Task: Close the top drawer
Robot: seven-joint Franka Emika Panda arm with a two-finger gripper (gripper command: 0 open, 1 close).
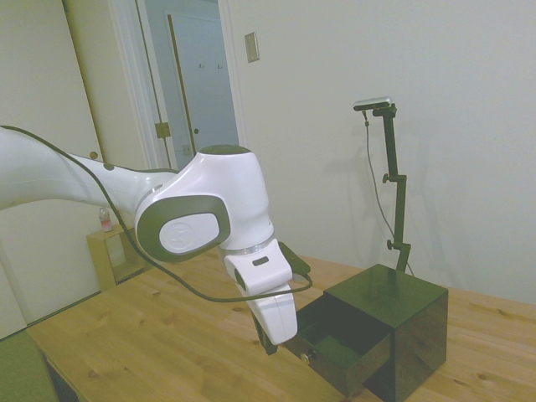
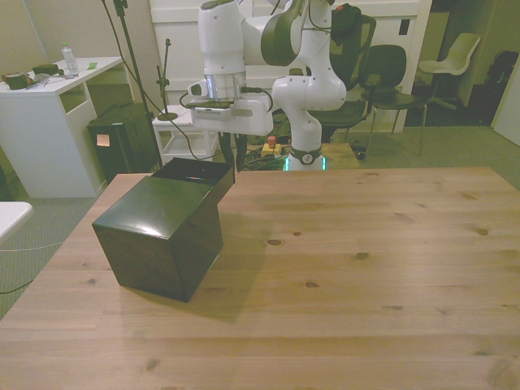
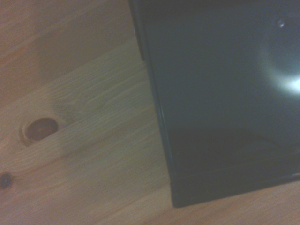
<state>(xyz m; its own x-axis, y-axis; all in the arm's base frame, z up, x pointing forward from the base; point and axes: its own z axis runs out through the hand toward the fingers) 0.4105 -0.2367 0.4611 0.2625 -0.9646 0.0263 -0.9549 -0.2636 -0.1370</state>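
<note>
The top drawer [image 1: 339, 339] is seen pulled out of the black cabinet [image 1: 402, 322] on the wooden surface [image 1: 151, 343]. The gripper [image 1: 268, 345] is lowered just beside the drawer's front; its opening cannot be told, nothing visibly held.

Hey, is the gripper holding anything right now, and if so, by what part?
No, nothing. The gripper sits just in front of the open top drawer, and its fingers hold nothing.
</note>
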